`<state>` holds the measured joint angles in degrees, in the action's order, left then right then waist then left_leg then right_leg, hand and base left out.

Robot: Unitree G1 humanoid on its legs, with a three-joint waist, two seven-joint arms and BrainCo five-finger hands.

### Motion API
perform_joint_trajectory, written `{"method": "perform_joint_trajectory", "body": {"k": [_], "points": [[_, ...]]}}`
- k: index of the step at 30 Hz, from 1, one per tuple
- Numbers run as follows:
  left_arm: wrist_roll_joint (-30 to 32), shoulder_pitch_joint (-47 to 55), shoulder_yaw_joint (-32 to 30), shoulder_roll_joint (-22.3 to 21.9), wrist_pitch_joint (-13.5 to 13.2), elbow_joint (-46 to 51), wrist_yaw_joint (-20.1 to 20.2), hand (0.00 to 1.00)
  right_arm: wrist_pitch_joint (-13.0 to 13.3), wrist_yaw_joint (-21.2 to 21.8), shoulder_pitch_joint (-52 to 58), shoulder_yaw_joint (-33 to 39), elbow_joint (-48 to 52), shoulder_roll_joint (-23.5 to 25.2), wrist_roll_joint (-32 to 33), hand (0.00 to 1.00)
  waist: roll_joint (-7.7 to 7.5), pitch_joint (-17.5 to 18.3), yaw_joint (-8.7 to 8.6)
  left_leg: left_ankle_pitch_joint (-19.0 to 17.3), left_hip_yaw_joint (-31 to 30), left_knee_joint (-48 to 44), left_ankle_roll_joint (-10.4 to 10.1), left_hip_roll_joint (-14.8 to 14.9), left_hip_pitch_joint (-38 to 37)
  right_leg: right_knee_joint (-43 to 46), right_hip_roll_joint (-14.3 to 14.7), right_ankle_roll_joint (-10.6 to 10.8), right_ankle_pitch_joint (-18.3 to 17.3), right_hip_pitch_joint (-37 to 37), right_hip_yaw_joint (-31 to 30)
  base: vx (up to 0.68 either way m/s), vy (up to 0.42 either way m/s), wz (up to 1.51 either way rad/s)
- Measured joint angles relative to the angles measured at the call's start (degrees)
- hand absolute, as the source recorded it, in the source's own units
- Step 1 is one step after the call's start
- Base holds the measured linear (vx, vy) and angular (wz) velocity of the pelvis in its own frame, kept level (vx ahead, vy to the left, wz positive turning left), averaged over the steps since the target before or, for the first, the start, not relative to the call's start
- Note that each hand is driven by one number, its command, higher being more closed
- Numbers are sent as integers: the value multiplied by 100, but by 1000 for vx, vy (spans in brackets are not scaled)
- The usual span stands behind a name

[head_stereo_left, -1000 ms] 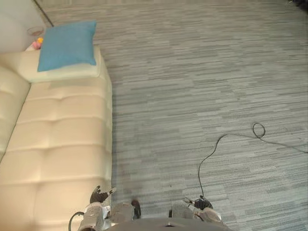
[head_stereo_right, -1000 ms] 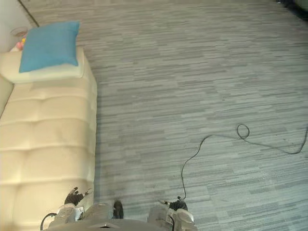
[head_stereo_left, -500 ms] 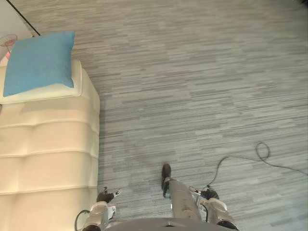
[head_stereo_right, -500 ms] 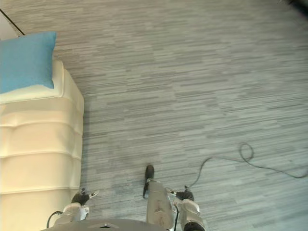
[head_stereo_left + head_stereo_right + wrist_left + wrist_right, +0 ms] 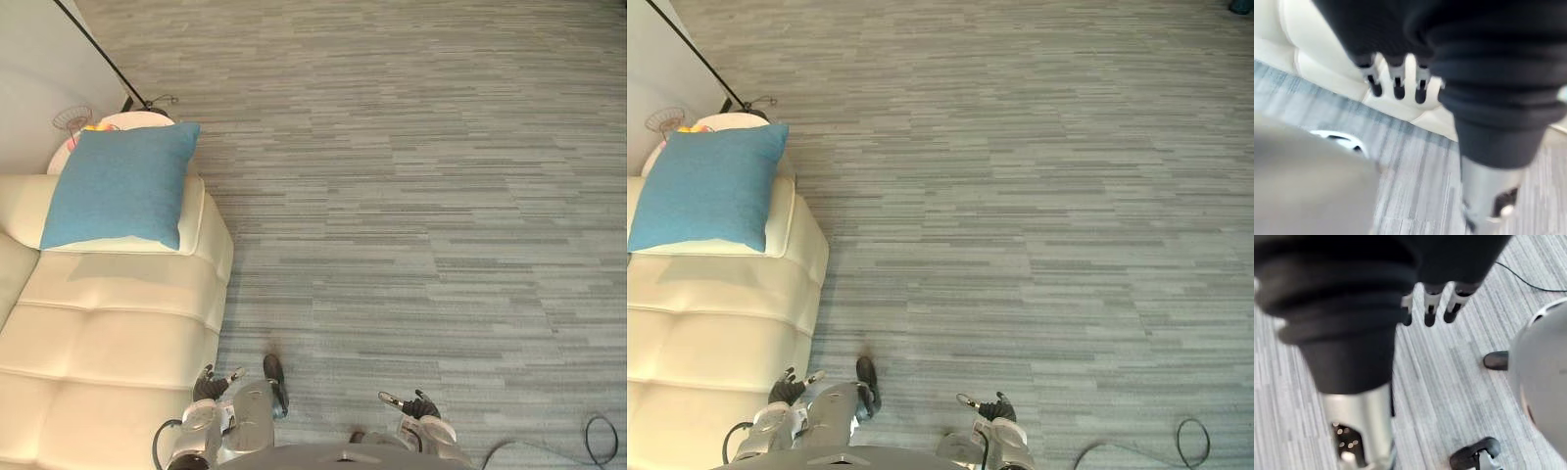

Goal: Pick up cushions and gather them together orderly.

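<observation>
"Since I judge the rig is between pickups, I let both arms hang low: left hand (image 5: 208, 388) at seven o'clock beside the sofa (image 5: 108, 343), right hand (image 5: 418, 404) at five."

"Holding anything?"

"No. Each hangs slack and uncurled, gripping and touching nothing. The blue cushion (image 5: 122, 186) lies flat on the sofa's armrest at ten o'clock, well apart from both hands."

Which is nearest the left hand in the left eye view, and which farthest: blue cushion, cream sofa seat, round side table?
From the left hand:
1. The cream sofa seat, just beside it.
2. The blue cushion, lying at the sofa's far end.
3. The round side table, behind the cushion, farthest back.
</observation>
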<state>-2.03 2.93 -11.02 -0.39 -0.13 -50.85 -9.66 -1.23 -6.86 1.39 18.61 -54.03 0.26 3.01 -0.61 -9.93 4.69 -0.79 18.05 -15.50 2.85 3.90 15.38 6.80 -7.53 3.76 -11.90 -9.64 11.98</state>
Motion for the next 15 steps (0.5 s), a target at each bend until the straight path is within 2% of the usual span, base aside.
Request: {"method": "perform_joint_trajectory", "body": {"k": [1, 2, 3, 4, 5, 6, 7, 8, 10, 11, 12, 13, 14, 15], "points": [[-19, -3, -15, 34, 0, -22, 12, 0, -8, 2, -37, 2, -37, 36, -3, 0, -48, 17, -7, -130, 13, -159, 55, -15, 5, 20, -68, -3, 60, -22, -96, 607, 215, 6], [-13, -7, -23, 51, -2, -17, 5, 0, -11, 5, -38, 2, -70, 87, -11, 0, -133, 69, 46, -410, 83, -497, 110, -42, -42, 262, -192, 91, 135, -46, -368, 551, 211, -20], [-13, 0, 0, 68, -1, -87, -5, 0, -2, 18, -38, -14, -100, 104, -40, 0, -175, 133, 87, -702, 102, -615, 124, -116, -258, 999, -264, 201, 179, 143, -614, 529, 205, -29], [-13, 2, 33, 69, -1, -148, -3, 0, 9, 18, -38, -27, -108, 95, -72, 0, -144, 151, 84, -839, 94, -598, 94, -116, -388, 1464, -285, 268, 209, 286, -678, 589, 206, -28], [-16, -4, 164, 152, 6, -272, -2, 0, 22, 34, -50, -44, -93, 111, -109, 0, -143, 144, 10, -1112, 103, -454, 84, -189, -782, 3349, -425, 732, 700, 1032, -937, 467, 156, -4], [-20, -3, 257, 224, 14, -292, -4, 0, 58, 34, -69, -59, -82, 106, -118, 0, -187, 115, -63, -1181, 76, -394, 88, -253, -1040, 4269, -509, 773, 769, 1377, -1005, 555, 144, 15], [-23, 8, 283, 260, 31, -381, -4, 0, 105, 31, -68, -72, -87, 49, -121, 0, -168, 88, -142, -1224, 34, -230, 91, -315, -1430, 5083, -623, 638, 660, 1655, -824, 436, 61, 33], [-49, 50, 286, 261, 42, -395, -13, 0, 102, 33, -44, -183, -93, -39, -120, 0, -138, 59, -164, -1229, -33, 25, 97, -331, -1913, 5412, -632, 393, 420, 1862, -555, 436, 45, 30], [-160, 94, 298, 259, 36, -401, -42, 0, 104, 26, -41, -196, -100, -68, -119, 0, -123, 48, -173, -1227, -88, 392, 93, -304, -2410, 5010, -579, 137, 14, 2087, -175, 353, 6, 21], [-234, 99, 299, 254, 34, -406, -60, 0, 108, 25, -43, -196, -101, -72, -119, 0, -125, 47, -172, -1227, -99, 465, 93, -293, -2509, 4740, -546, 103, -96, 2185, -95, 421, -67, 24], [-300, 100, 292, 231, 32, -430, -90, 0, 112, 28, -54, -191, -100, -100, -119, 0, -92, 37, -190, -1256, -171, 553, 47, -228, -2626, 3713, -373, 49, -204, 2429, -17, 329, -96, 32], [-319, 102, 253, 216, 31, -441, -110, 0, 120, 29, -55, -157, -96, -113, -117, 0, -69, 23, -230, -1301, -293, 602, -22, -164, -2661, 2809, -205, 4, -121, 2576, -68, 391, -172, 42], [-323, 100, 210, 202, 31, -442, -115, 0, 119, 29, -55, -147, -99, -128, -114, 0, -49, 13, -260, -1351, -381, 617, -95, -118, -2675, 2382, -120, 5, -8, 2634, -120, 336, -211, 64], [-329, 114, 178, 199, 33, -484, -119, 0, 112, 33, -48, -39, -102, -121, -90, 0, -62, -3, -311, -1488, -599, 720, -299, -63, -2773, 1085, 114, 69, 620, 2688, -576, 350, -241, 62]]}}
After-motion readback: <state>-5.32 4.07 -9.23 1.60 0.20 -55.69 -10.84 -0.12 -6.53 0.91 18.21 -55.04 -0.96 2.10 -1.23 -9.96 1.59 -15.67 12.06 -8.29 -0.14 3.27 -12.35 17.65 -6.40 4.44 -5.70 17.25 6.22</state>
